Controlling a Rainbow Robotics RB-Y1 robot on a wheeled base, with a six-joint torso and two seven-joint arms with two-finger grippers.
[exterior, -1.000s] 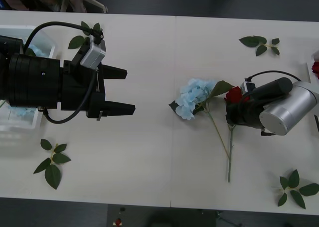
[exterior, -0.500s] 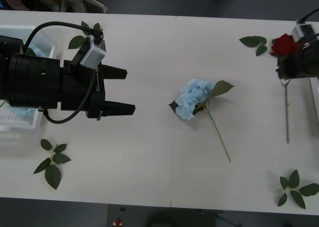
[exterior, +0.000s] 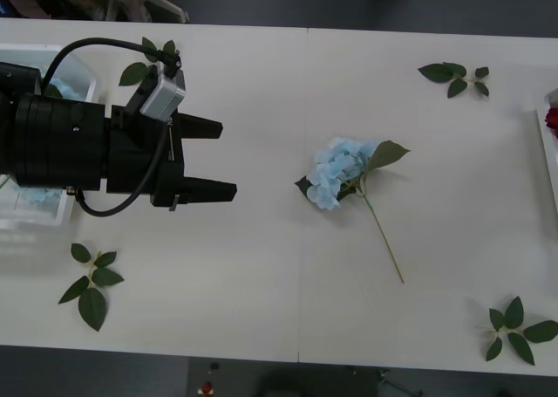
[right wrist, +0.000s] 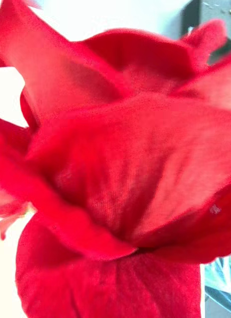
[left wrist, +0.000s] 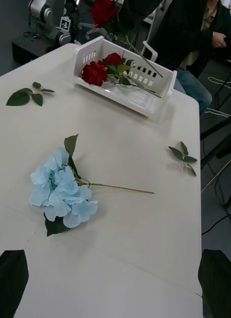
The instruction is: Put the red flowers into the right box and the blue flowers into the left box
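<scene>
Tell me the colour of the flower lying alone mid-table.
Pale blue flower, with dark green leaves; clearest in the left wrist view.

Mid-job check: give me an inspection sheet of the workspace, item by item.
Surface: white table, seam down the middle.
Job's things: one blue flower lies mid-table, stem toward the lower right in the front view. Red flowers lie in the right box; another red flower hangs above it, and red petals press against the right wrist camera. Left box behind the left arm holds some pale blue.
Clutter: loose leaf sprigs near the table corners.
Grippers: left claw open, hovering left of the blue flower. Right claw: fingers not visible.
Cables: black cable looping over the left arm.
Surroundings: seated person beyond the right box.
</scene>
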